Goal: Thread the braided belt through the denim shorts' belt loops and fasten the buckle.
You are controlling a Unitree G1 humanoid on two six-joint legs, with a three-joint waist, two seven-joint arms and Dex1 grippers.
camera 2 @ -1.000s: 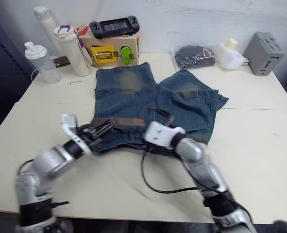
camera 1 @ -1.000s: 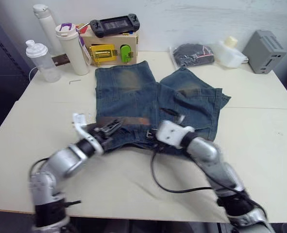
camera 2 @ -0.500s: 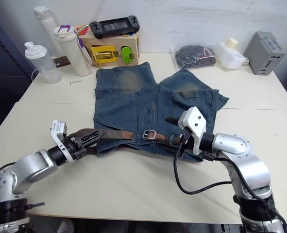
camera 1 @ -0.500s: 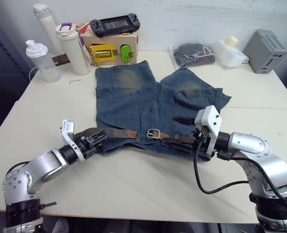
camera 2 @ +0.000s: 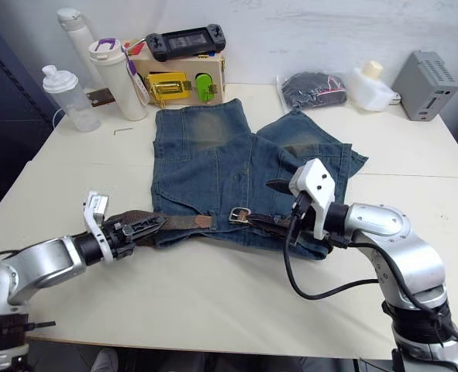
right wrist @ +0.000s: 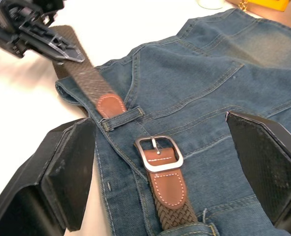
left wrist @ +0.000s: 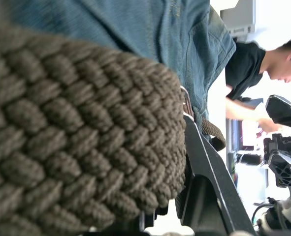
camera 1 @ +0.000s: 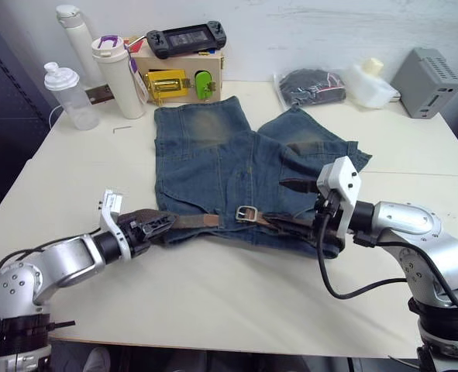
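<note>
The denim shorts (camera 1: 236, 159) lie flat mid-table, waistband toward me. The braided belt (camera 1: 188, 222) runs along the waistband. Its silver buckle (camera 1: 246, 213) rests face up at the middle, and more strap (camera 1: 290, 223) continues to the right. My left gripper (camera 1: 153, 225) is shut on the belt's strap at the shorts' left edge; the braid (left wrist: 76, 132) presses against its finger (left wrist: 209, 172). The brown leather tip (right wrist: 111, 104) lies at a belt loop (right wrist: 123, 118). My right gripper (right wrist: 157, 123) hangs open over the waistband right of the buckle (right wrist: 158, 153), gripping nothing.
Along the back edge stand two bottles (camera 1: 72, 97), a white tumbler (camera 1: 116, 74), a wooden box (camera 1: 178, 77) with a game controller on top, a dark bag (camera 1: 310, 85), a white jug (camera 1: 366, 81) and a grey box (camera 1: 424, 71). A person (left wrist: 263, 73) is in the background.
My right arm swung from the middle of the waistband out to the right, uncovering the buckle. The left gripper drew back to the shorts' left edge, still holding the belt.
</note>
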